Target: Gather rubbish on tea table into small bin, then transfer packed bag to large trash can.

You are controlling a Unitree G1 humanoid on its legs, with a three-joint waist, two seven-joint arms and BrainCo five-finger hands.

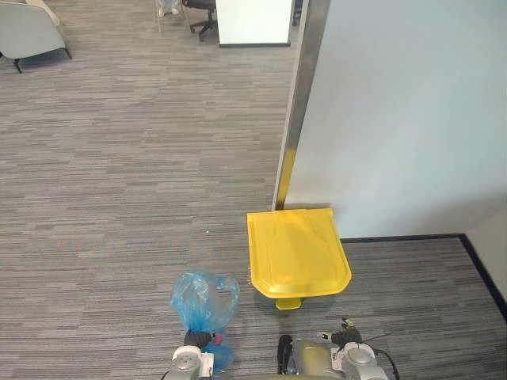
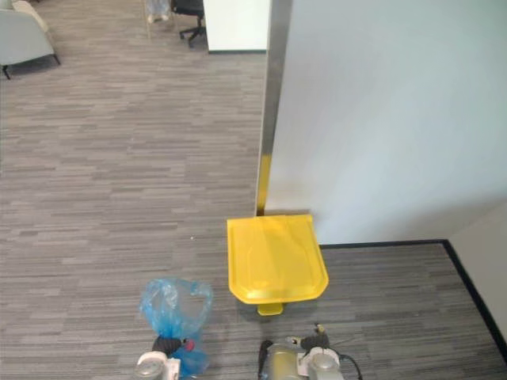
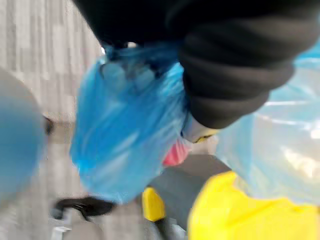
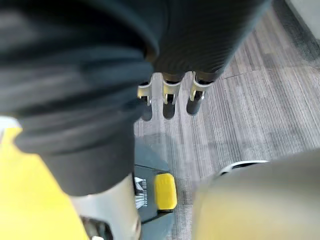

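Note:
A blue rubbish bag (image 1: 204,299) with something red inside (image 3: 176,154) hangs at the lower left, its neck gathered at my left hand (image 1: 198,339), which is shut on it. Its blue plastic (image 3: 125,130) bulges beside the hand's dark cover. Just right of the bag stands the large trash can with its yellow lid (image 1: 297,253) closed and a yellow pedal (image 1: 287,303) at its front. My right hand (image 4: 169,102) hangs over the carpet near the pedal (image 4: 165,191), fingers relaxed and holding nothing.
The can backs onto a white wall (image 1: 396,111) with a metal post (image 1: 297,103) at its edge. Grey carpet (image 1: 135,182) stretches to the left and ahead. A grey armchair (image 1: 28,32) and an office chair (image 1: 202,12) stand far off.

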